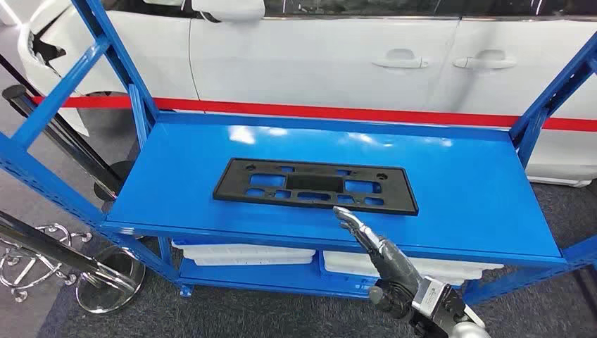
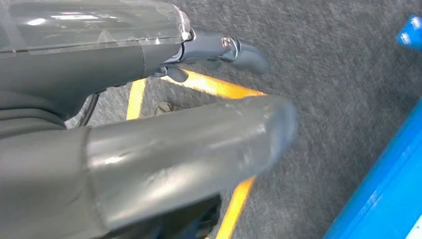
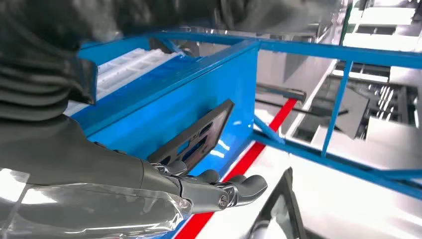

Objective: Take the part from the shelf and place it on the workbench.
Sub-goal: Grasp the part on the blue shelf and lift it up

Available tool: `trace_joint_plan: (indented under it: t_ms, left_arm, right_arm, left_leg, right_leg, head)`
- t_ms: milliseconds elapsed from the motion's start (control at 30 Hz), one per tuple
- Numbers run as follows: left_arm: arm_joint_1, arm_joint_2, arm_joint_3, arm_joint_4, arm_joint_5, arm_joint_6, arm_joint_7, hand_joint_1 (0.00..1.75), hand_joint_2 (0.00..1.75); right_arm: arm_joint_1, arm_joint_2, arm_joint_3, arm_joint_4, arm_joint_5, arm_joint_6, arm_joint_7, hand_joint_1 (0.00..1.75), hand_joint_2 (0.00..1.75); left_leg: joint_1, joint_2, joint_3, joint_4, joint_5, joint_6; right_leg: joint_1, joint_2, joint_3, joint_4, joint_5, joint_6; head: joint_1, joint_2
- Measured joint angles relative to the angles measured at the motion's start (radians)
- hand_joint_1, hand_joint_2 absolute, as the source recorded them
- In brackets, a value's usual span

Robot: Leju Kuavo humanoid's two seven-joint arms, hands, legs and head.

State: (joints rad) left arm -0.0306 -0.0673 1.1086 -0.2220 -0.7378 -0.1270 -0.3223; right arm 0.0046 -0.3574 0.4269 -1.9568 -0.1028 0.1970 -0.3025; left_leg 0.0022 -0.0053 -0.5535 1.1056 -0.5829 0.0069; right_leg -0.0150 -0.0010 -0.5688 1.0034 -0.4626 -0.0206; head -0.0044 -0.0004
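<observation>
A flat black plastic part (image 1: 315,186) with several rectangular cut-outs lies in the middle of the blue shelf (image 1: 464,190). My right hand (image 1: 376,257) reaches up from below, fingers stretched out, fingertips (image 1: 345,213) over the shelf's front edge just short of the part's near rim. It holds nothing. In the right wrist view the part (image 3: 194,137) lies just beyond my right hand (image 3: 204,191). The left hand (image 2: 149,114) hangs over grey carpet, fingers extended and holding nothing.
White trays (image 1: 243,253) sit on the lower shelf. Blue uprights (image 1: 42,179) frame both sides of the shelf. A white car (image 1: 352,56) stands behind it, beyond a red barrier belt. Chrome stands (image 1: 105,278) are at the lower left. Yellow floor lines (image 2: 234,204) cross the carpet.
</observation>
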Motion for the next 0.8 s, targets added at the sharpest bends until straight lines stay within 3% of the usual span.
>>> trace_joint_plan:
  t_ms: [33,100,133,167,233,300,333,467,533,600,633,667,700,767,800]
  left_arm:
    - [0.000,0.000,0.000,0.000,0.000,0.000,0.000,0.00,0.00]
    - [0.003,0.001,0.000,0.000,0.000,0.000,0.000,0.00,0.00]
    - [0.005,0.001,0.000,0.000,0.000,0.000,0.000,0.00,0.00]
    - [0.006,0.001,0.000,0.000,-0.001,0.000,0.000,0.00,0.00]
    - [0.008,0.002,0.000,0.000,-0.007,-0.004,0.000,0.00,0.00]
    - [0.005,0.003,-0.001,0.000,-0.019,-0.011,-0.001,0.00,0.00]
    - [0.003,0.003,-0.001,0.000,-0.026,-0.014,-0.001,0.00,0.00]
    - [-0.004,0.006,-0.003,0.000,-0.050,-0.024,-0.002,0.00,0.00]
    - [-0.010,0.008,-0.006,0.000,-0.061,-0.027,0.001,0.00,0.00]
    - [-0.014,0.011,-0.008,0.000,-0.068,-0.027,0.021,0.00,0.00]
    - [-0.015,0.013,-0.009,0.000,-0.070,-0.026,0.039,0.00,0.00]
    - [-0.015,0.014,-0.009,0.000,-0.072,-0.022,0.061,0.00,0.00]
    - [-0.016,0.015,-0.009,0.000,-0.076,-0.017,0.085,0.00,0.00]
    - [-0.015,0.016,-0.010,0.000,-0.087,-0.005,0.124,0.00,0.00]
    - [-0.015,0.016,-0.010,0.000,-0.093,-0.001,0.136,0.00,0.00]
  right_arm:
    - [-0.003,0.001,0.004,0.007,0.000,-0.001,0.000,0.00,1.75]
    - [-0.011,0.003,0.015,0.023,-0.001,-0.002,0.000,0.00,0.87]
    - [-0.015,0.004,0.022,0.033,-0.002,-0.002,0.001,0.00,0.87]
    - [-0.020,0.004,0.028,0.040,-0.003,-0.002,0.004,0.00,0.87]
    - [-0.044,0.007,0.047,0.059,-0.009,0.000,0.018,0.00,1.75]
    - [-0.092,0.017,0.075,0.091,-0.021,0.002,0.039,0.00,1.75]
    - [-0.122,0.027,0.091,0.112,-0.028,0.001,0.047,0.00,1.75]
    - [-0.251,0.090,0.159,0.204,-0.021,-0.036,0.068,0.00,1.75]
    - [-0.322,0.134,0.192,0.255,0.022,-0.082,0.078,0.00,1.75]
    - [-0.376,0.179,0.229,0.305,0.105,-0.146,0.089,0.00,1.75]
    - [-0.397,0.199,0.249,0.328,0.163,-0.181,0.098,0.00,1.75]
    - [-0.417,0.218,0.269,0.351,0.236,-0.217,0.112,0.00,1.75]
    - [-0.439,0.235,0.289,0.374,0.328,-0.257,0.130,0.00,1.75]
    - [-0.487,0.267,0.330,0.422,0.542,-0.347,0.180,0.00,1.75]
    - [-0.510,0.282,0.349,0.446,0.649,-0.392,0.207,0.00,1.75]
  left_leg:
    - [0.001,0.000,-0.025,0.045,-0.019,-0.002]
    - [0.004,0.000,-0.085,0.148,-0.051,-0.007]
    - [0.006,0.000,-0.109,0.182,-0.050,-0.009]
    - [0.007,0.000,-0.114,0.175,-0.027,-0.010]
    - [0.009,0.001,-0.069,0.051,0.062,-0.007]
    - [0.006,0.002,-0.021,-0.071,0.118,-0.001]
    - [0.003,0.002,-0.011,-0.099,0.125,0.003]
    - [0.005,0.002,-0.003,-0.121,0.132,0.025]
    - [0.009,0.005,0.002,-0.131,0.136,0.035]
    - [0.008,0.005,0.003,-0.132,0.135,0.039]
    - [0.007,0.005,0.004,-0.131,0.134,0.039]
    - [0.008,0.003,0.006,-0.131,0.133,0.038]
    - [0.008,0.002,0.009,-0.130,0.130,0.036]
    - [0.007,-0.001,0.018,-0.129,0.124,0.029]
    - [0.006,-0.002,0.018,-0.127,0.121,0.024]
  right_leg:
    - [0.000,-0.002,0.001,0.000,-0.001,-0.002]
    - [0.001,-0.004,0.003,0.001,-0.005,-0.004]
    - [0.001,-0.005,0.006,0.001,-0.008,-0.004]
    - [0.001,-0.005,0.010,0.001,-0.012,-0.004]
    - [0.001,-0.004,0.021,0.001,-0.019,0.000]
    - [0.003,0.001,0.027,0.002,-0.024,0.006]
    - [0.004,0.003,0.026,0.002,-0.025,0.011]
    - [0.004,0.004,0.020,0.009,-0.033,0.031]
    - [0.004,0.002,-0.019,0.096,-0.082,0.035]
    - [0.002,0.002,-0.091,0.237,-0.140,0.039]
    - [0.001,0.001,-0.118,0.283,-0.147,0.040]
    - [-0.001,0.001,-0.127,0.293,-0.134,0.041]
    - [-0.003,0.001,-0.116,0.257,-0.098,0.041]
    - [-0.005,0.002,-0.059,0.121,-0.014,0.036]
    - [-0.004,0.002,-0.035,0.061,0.010,0.032]
  head:
    - [0.000,0.000]
    - [0.000,0.000]
    - [0.000,0.000]
    - [0.000,0.000]
    - [0.000,0.000]
    - [0.000,0.000]
    - [0.000,0.000]
    - [0.000,0.000]
    - [0.000,0.000]
    - [0.000,0.000]
    - [0.000,0.000]
    - [0.000,0.000]
    - [0.000,0.000]
    - [0.000,0.000]
    - [0.000,0.000]
